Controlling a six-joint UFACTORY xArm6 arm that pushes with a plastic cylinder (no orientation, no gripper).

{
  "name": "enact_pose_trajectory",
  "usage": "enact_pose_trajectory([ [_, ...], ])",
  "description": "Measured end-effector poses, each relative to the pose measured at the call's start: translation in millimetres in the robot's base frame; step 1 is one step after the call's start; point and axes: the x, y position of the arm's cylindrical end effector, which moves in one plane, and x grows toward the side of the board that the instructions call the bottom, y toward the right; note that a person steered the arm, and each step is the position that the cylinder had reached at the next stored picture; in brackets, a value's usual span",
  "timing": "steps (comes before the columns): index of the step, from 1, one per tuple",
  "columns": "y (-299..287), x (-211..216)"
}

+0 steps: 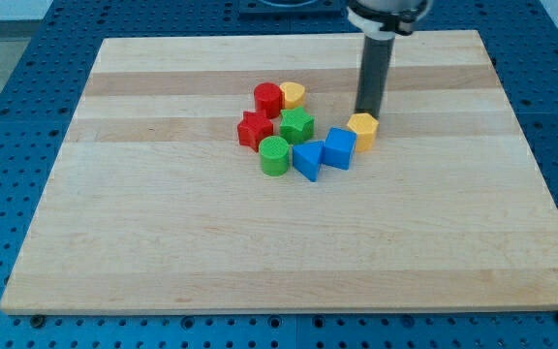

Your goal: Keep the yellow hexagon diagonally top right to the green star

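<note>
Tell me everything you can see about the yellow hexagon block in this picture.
The yellow hexagon is a small, solid-looking block with a flat six-sided top and matte orange-yellow sides. It lies flat on the wooden board, right of the cluster's centre. Its left side meets the blue cube, apparently touching. My tip stands just behind its upper edge, seemingly in contact. The green star lies to its left, at about the same height, not below it.

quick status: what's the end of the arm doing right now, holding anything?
No pincer on this arm, only a dark rod. My tip holds nothing; it sits at the top edge of the yellow hexagon block, to the right of the green star block.
</note>
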Motion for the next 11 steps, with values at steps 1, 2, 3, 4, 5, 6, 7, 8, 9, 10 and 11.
enact_pose_trajectory([
  [1,21,19],
  [2,24,50],
  [3,15,61],
  [4,15,61],
  [5,8,59],
  [6,-4,52],
  [7,-20,43],
  [8,-36,33],
  [9,-39,25],
  [10,-40,15],
  [11,-45,11],
])
